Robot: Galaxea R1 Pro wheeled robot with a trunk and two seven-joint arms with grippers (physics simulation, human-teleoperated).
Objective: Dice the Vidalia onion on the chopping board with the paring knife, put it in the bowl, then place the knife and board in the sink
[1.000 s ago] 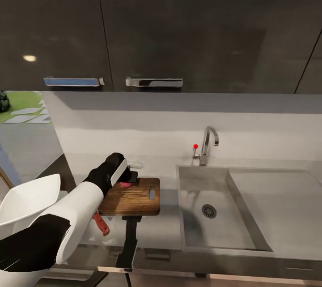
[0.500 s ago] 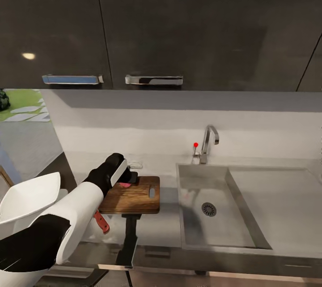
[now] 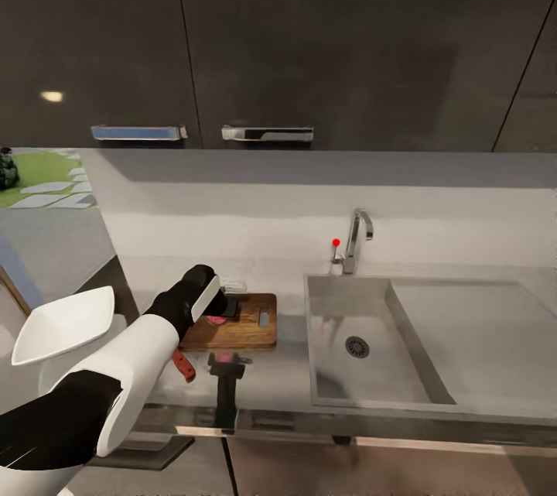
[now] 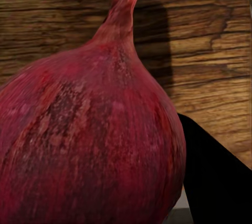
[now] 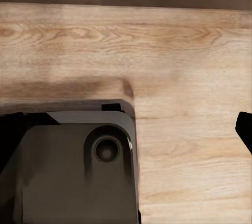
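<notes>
A dark-red, pink-skinned Vidalia onion (image 4: 89, 140) sits between the fingers of my left gripper (image 3: 220, 310), which is shut on it. One black finger (image 4: 212, 177) presses against its side. The onion (image 3: 217, 319) hangs just over the far left part of the brown chopping board (image 3: 247, 330); I cannot tell whether it touches the wood. The paring knife's red handle (image 3: 184, 366) pokes out from under my left forearm, in front of the board. The white bowl (image 3: 62, 323) stands at the left. The steel sink (image 3: 340, 372) with its tap (image 3: 356, 237) lies right of the board.
Dark glossy wall cabinets (image 3: 309, 39) hang above the grey countertop (image 3: 282, 380). The flat drainboard (image 3: 487, 341) stretches right of the basin. In the right wrist view I look down on a pale wooden floor (image 5: 184, 145) and a dark part of the robot (image 5: 73, 166).
The whole head view has shifted and the counter looks a little farther off, so the camera moved. My left gripper still holds the onion over the board's far left part.
</notes>
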